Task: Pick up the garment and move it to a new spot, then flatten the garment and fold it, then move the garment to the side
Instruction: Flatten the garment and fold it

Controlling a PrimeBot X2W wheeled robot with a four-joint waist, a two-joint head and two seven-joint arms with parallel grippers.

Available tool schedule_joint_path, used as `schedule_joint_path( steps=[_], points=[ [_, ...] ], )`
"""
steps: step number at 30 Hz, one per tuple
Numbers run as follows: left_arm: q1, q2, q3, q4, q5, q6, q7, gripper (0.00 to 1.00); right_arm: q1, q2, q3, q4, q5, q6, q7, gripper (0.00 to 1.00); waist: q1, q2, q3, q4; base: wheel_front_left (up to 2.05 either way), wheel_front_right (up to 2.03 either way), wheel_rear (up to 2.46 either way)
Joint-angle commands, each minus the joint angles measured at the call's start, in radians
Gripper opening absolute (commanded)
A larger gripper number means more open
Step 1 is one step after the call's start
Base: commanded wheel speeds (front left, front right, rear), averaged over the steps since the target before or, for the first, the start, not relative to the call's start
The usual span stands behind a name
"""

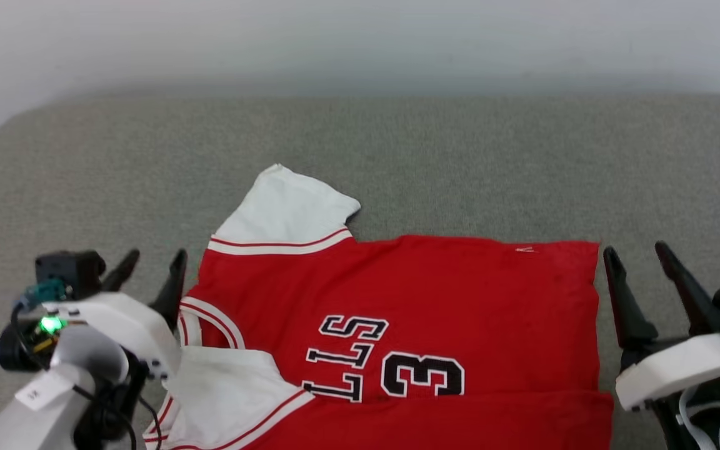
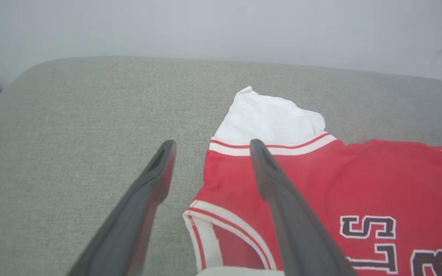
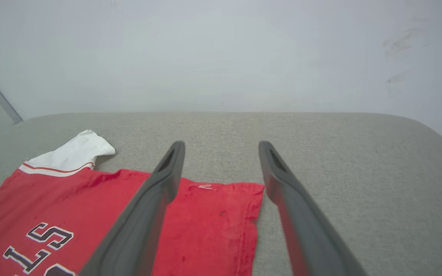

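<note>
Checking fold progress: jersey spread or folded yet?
Partly folded. On the jersey the near side is turned over, cutting off the lettering; the far sleeve lies spread out.

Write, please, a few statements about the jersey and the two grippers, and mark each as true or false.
1. The garment lies on the grey padded surface, held by neither gripper. True.
2. The left gripper is shut on cloth. False: it is open, by the collar.
3. The right gripper is open at the hem end. True.
4. The chest number is 7. False: it is 3.
5. The far sleeve is red. False: it is white with red-striped trim.
</note>
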Motion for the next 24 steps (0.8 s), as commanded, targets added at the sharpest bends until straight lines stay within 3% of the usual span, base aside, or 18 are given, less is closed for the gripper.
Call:
schedule_joint_path(
  steps=[1,5,10,19,24],
  points=[
    [-0.028,-0.010,0.007,0.010,0.007,-0.005,-0.009,1.00,-0.022,0.003,0.006,-0.012,-0.012,-0.001,-0.007,1.00,0.0000,0.0000,0.054,-0.019,0.00,0.00,0.00],
    [-0.130,-0.018,0.004,0.065,0.032,-0.031,-0.016,1.00,-0.077,0.006,0.019,-0.049,-0.038,-0.001,-0.005,1.00,0.0000,0.0000,0.128,-0.047,0.00,0.00,0.00],
    [-0.277,-0.012,-0.004,0.149,0.015,-0.101,0.059,1.00,-0.129,0.011,0.031,-0.077,-0.056,-0.001,0.001,1.00,0.0000,0.0000,0.208,-0.085,0.00,0.00,0.00],
    [-0.523,0.039,-0.033,0.313,-0.084,-0.254,0.381,1.00,-0.182,0.031,0.066,-0.048,-0.042,-0.001,-0.027,1.00,0.0000,0.0000,0.295,-0.171,0.00,0.00,0.00],
    [-0.617,0.072,-0.052,0.384,-0.128,-0.277,0.580,1.00,-0.197,0.045,0.085,-0.022,-0.026,-0.001,-0.055,1.00,0.0000,0.0000,0.332,-0.219,0.00,0.00,0.00]
  ],
)
